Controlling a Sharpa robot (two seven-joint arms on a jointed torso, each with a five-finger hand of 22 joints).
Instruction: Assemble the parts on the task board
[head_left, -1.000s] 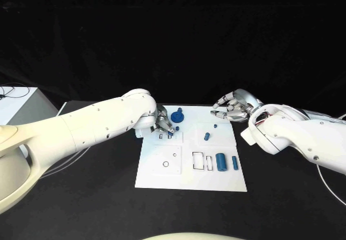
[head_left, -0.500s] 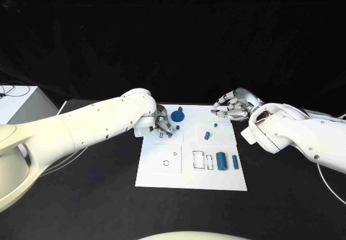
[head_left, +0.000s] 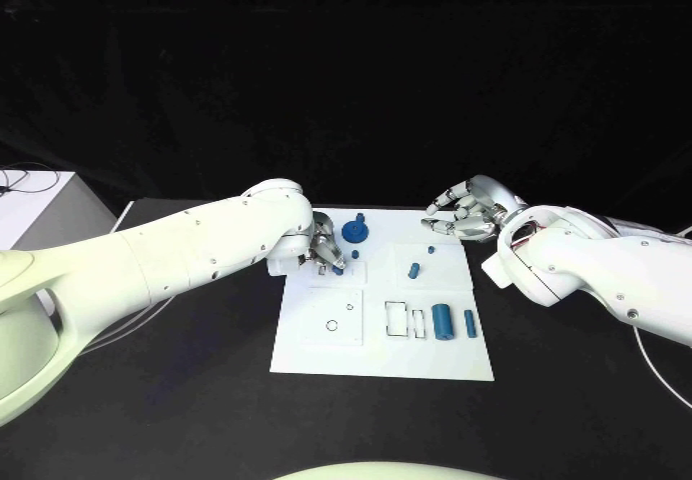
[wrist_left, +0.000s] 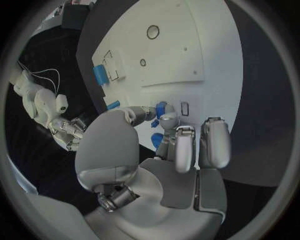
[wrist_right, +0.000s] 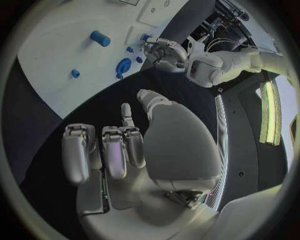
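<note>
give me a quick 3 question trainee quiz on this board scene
1. True or false: the right hand holds a blue part.
2. Which hand has its fingertips at a small blue part on the board? A) left B) right C) neither
3. Fill in: the two long blue cylinders lie near the board's ____ edge, the side of the right arm.

Key: 1 false, its fingers are curled with nothing in them. 2 A, the left hand. 3 right.
</note>
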